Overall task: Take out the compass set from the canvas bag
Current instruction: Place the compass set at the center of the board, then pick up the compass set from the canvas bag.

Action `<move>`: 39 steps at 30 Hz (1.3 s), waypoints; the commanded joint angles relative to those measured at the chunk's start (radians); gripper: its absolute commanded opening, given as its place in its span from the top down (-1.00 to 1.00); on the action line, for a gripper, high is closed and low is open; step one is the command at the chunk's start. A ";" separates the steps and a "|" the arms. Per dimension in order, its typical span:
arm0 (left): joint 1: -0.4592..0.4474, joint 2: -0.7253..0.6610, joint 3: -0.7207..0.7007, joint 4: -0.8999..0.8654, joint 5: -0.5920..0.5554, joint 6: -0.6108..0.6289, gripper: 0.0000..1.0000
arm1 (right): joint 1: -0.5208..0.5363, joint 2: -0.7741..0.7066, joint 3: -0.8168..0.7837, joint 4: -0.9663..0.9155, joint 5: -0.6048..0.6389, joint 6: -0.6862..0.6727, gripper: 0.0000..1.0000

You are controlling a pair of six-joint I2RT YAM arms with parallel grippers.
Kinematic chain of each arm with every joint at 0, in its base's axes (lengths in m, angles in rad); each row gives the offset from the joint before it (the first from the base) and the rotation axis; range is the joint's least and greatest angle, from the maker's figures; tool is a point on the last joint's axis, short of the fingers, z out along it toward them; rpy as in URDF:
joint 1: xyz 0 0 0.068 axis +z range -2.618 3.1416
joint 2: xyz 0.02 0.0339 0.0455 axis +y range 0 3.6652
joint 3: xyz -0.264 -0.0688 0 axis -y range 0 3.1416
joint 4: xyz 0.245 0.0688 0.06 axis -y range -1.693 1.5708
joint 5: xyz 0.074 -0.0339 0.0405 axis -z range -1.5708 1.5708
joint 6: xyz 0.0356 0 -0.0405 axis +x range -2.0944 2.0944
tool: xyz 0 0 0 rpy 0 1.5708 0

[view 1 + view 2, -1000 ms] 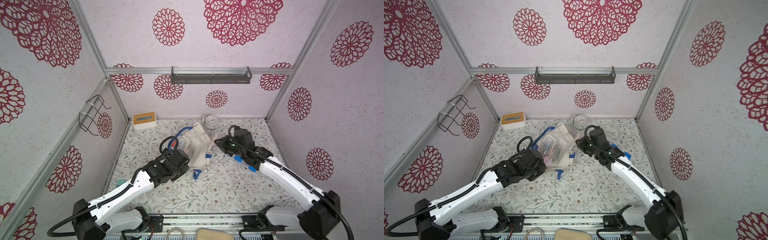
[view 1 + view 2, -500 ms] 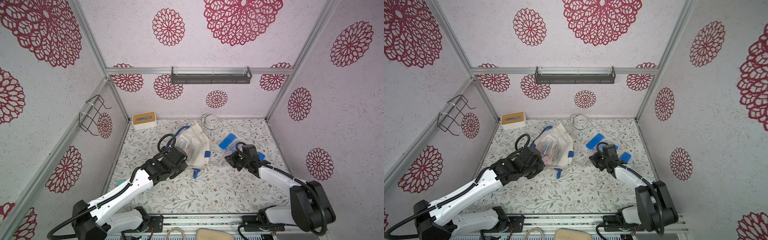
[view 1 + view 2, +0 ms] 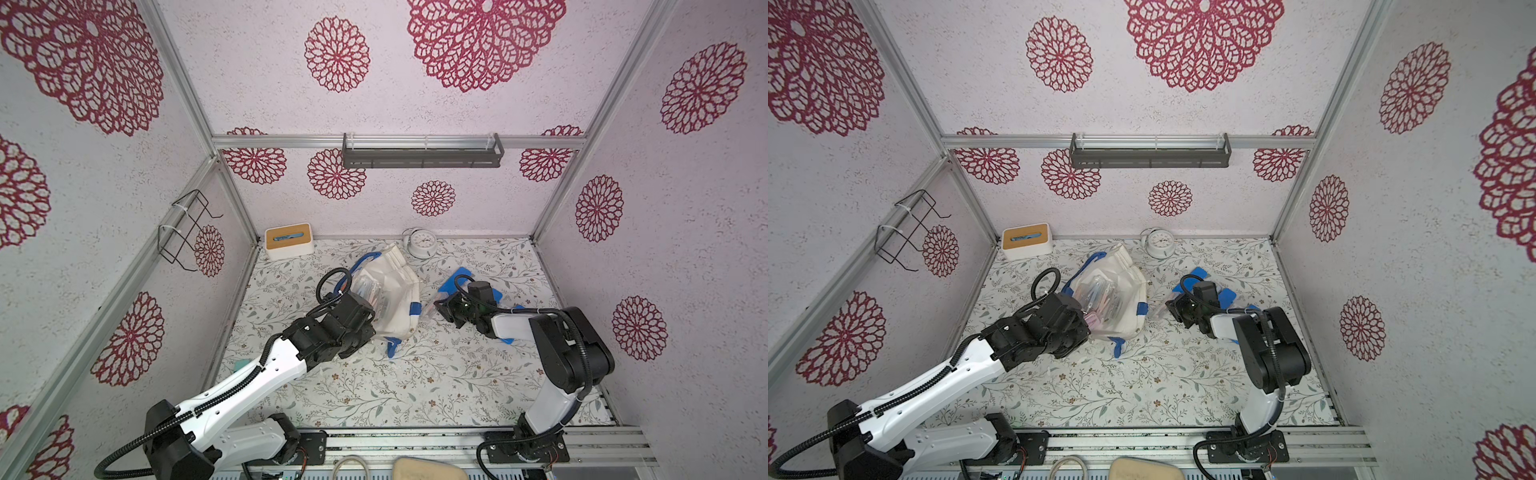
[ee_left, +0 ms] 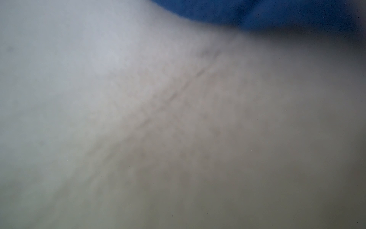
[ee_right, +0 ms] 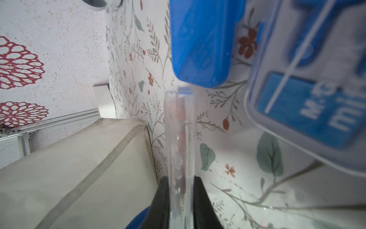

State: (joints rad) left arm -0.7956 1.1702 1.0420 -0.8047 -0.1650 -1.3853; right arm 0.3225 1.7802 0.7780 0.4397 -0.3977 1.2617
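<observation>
Two tools are clenched: the left tool (image 3: 366,323) closed tight at the near edge of the canvas bag (image 3: 400,286), the right tool (image 5: 180,179) grasping a clear case (image 5: 179,136) edge-on. The bag lies mid-way across the worktop (image 3: 415,374); the case is outside it, just beside it.

Off-white canvas bag (image 3: 401,282), blue handles (image 3: 392,348); floral tabletop (image 3: 415,382).

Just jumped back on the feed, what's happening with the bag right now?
The left gripper is shut at the near edge of the canvas bag, its fingers hidden by cloth. The right gripper pinches a clear plastic case edgewise, just beside the bag. A blue case and a clear-lidded blue box lie on the table nearby. More stationery shows in the bag's open mouth.
</observation>
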 commanded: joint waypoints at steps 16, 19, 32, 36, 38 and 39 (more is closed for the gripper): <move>-0.009 0.014 0.026 0.021 -0.012 -0.016 1.00 | 0.044 -0.243 -0.002 -0.279 0.081 -0.077 -0.26; -0.011 0.014 0.027 0.025 -0.015 -0.015 1.00 | 0.045 -0.336 0.047 -0.430 0.138 -0.127 -0.31; -0.013 0.034 0.041 0.030 -0.022 -0.003 1.00 | 0.316 -0.416 0.376 -0.720 0.262 -0.150 -0.07; -0.018 0.025 0.039 0.029 -0.031 -0.006 1.00 | 0.393 -0.346 0.433 -0.714 0.250 -0.100 0.09; -0.021 0.023 0.036 0.027 -0.033 -0.007 1.00 | 0.421 -0.312 0.459 -0.717 0.251 -0.085 0.12; -0.022 0.021 0.033 0.026 -0.032 -0.009 1.00 | 0.431 -0.293 0.469 -0.719 0.255 -0.076 0.13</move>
State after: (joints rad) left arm -0.8024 1.1973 1.0599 -0.8001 -0.1791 -1.3884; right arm 0.7349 1.4528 1.2129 -0.2413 -0.1749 1.1477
